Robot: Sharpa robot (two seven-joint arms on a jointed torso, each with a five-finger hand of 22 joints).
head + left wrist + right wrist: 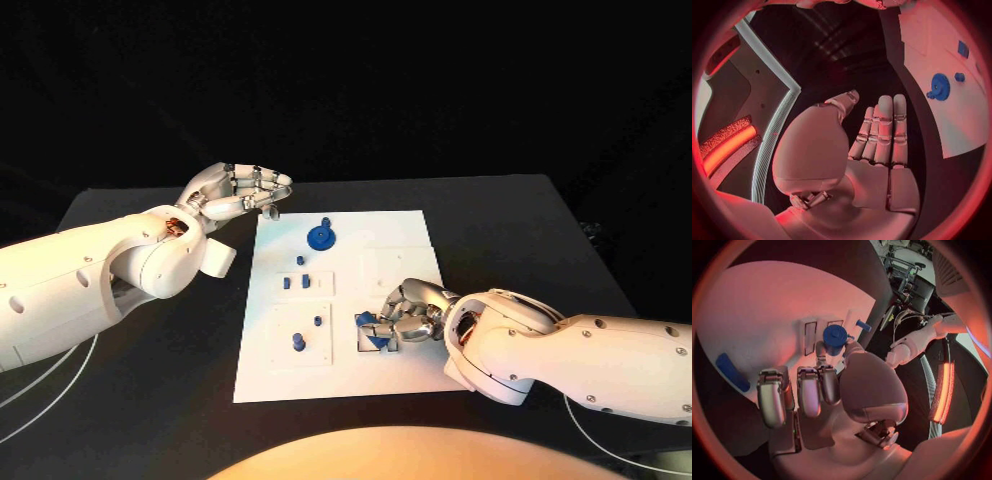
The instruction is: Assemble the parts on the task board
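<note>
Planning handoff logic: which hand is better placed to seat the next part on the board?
Right. The right hand is already over the board's near corner, fingers on a blue part. The left hand hovers off the board's far-left corner, holding nothing.

No text, label, brand, number or sign can be read anywhere in these views. The white task board carries no legible print, and the blue parts on it bear no markings that can be made out.
</note>
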